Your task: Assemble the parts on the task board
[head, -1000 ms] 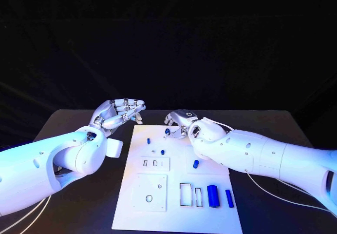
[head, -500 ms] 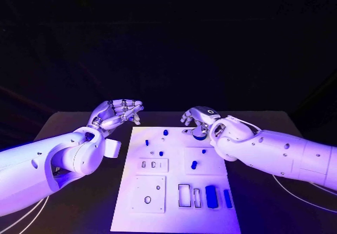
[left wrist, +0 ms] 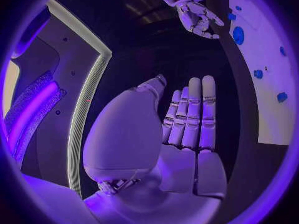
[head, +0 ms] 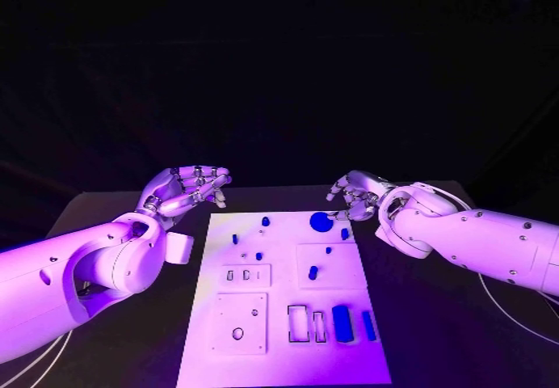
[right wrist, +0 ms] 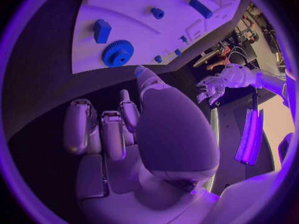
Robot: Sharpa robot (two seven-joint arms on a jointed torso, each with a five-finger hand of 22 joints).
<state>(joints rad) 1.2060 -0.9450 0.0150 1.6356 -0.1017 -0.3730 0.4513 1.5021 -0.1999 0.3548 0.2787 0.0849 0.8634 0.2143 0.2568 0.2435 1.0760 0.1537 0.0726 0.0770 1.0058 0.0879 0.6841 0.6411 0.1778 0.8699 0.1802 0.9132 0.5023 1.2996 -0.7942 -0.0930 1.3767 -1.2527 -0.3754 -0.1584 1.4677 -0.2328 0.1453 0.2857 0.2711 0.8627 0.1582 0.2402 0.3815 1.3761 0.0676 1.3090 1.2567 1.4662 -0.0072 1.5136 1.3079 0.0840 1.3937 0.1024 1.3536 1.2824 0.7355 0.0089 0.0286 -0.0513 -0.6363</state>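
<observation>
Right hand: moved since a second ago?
Yes. The right hand has pulled off the white board toward the robot's right; it now sits past the board's far right corner, beside the blue gear, fingers apart and holding nothing.

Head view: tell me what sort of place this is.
Probably a robotics lab test bench: a flat white rectangular task board with cut-out slots on a black table, small blue plastic parts such as a toothed blue gear, against dark backdrop.

Smooth white arms (head: pixel 81 267) with segmented silver hands (head: pixel 187 187)

Black table (head: pixel 116 210); dark backdrop (head: pixel 279 81); purple light
</observation>
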